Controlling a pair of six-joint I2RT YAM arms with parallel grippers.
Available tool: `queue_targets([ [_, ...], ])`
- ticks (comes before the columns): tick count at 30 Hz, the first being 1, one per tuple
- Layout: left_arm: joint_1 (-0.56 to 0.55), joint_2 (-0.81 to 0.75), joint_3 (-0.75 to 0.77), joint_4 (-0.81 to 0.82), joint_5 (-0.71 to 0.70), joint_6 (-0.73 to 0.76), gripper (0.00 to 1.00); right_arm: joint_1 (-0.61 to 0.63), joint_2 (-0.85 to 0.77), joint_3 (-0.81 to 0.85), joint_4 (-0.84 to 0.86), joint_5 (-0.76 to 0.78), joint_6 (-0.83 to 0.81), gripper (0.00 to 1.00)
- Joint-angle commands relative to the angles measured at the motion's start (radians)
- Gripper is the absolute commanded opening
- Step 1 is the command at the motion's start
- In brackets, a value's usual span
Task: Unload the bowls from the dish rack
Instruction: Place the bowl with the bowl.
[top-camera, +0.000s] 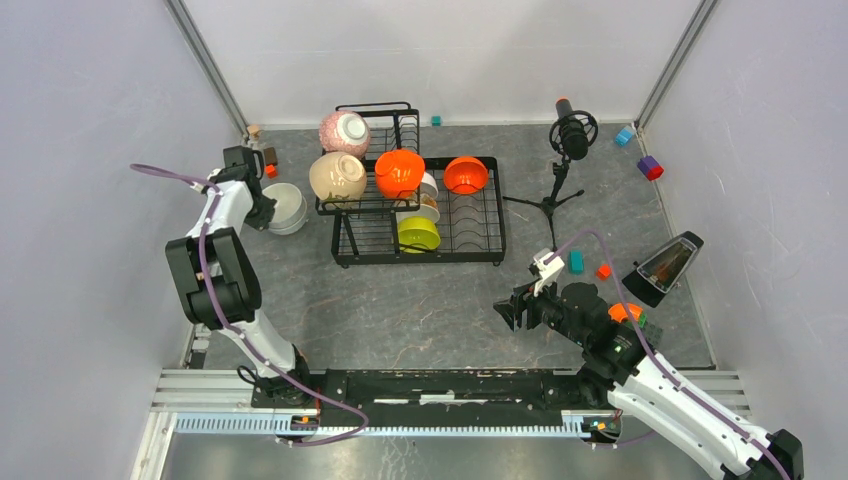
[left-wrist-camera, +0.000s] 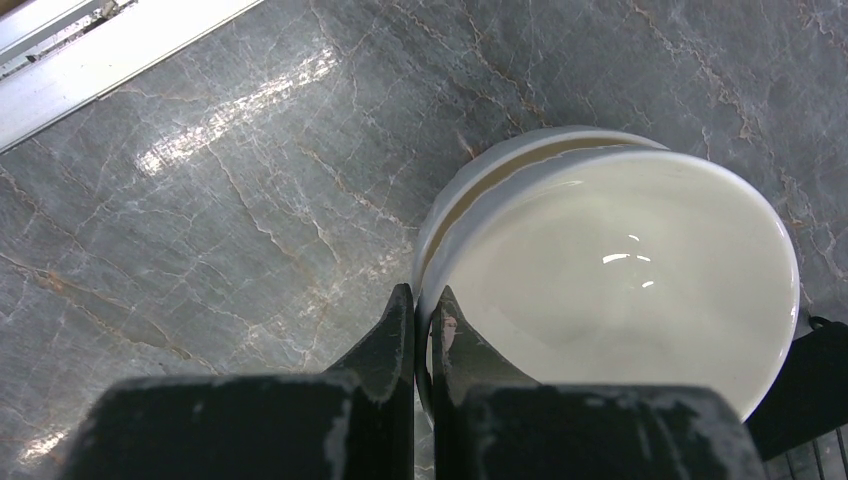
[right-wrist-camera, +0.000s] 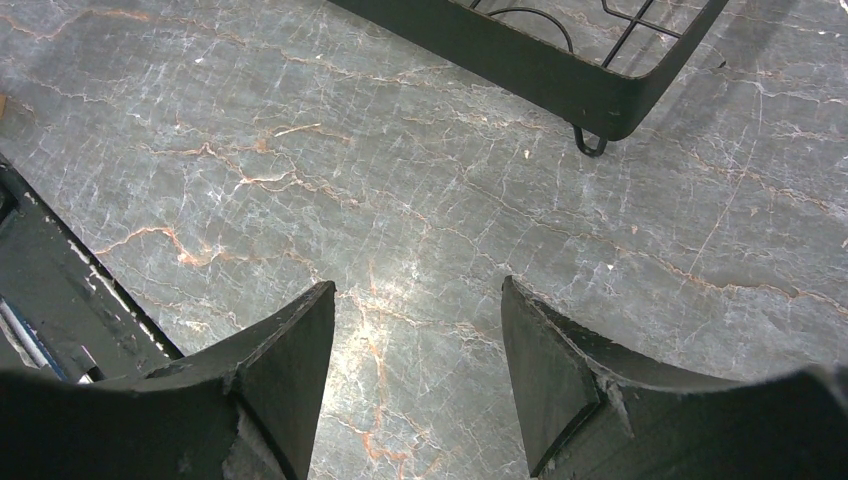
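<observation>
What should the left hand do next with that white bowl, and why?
Probably open the left hand and let go. It pinches the rim of the white bowl, which looks already nested in another white bowl on the table, so it seems delivered. More bowls wait in the dish rack.

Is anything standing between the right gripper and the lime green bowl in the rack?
Nothing visible does. The open right gripper hovers over bare tabletop off the front right corner of the dish rack. Only the rack's own low front rail lies between it and the lime green bowl.
</observation>
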Motion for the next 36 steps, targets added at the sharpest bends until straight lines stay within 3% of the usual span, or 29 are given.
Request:
queue_targets([
  [1,0.007,0.006,0.053,0.056,-0.036,0.031,0.02,0.002,-0.003,-0.008,0.044,-0.007,-0.015,0.67],
  [11,0.006,0.015,0.038,0.065,-0.018,0.04,0.2,0.003,-0.004,-0.007,0.043,-0.012,-0.016,0.67],
  [22,0.004,-0.042,0.037,0.069,0.028,0.038,0.57,0.003,-0.006,-0.002,0.038,-0.014,-0.021,0.68],
  [27,0.006,-0.093,0.035,0.058,0.008,0.054,0.63,0.002,-0.009,0.0,0.039,-0.016,-0.022,0.68],
  [36,0.006,-0.175,-0.028,0.06,0.033,0.039,0.6,0.002,-0.032,-0.008,0.05,-0.031,-0.022,0.68],
])
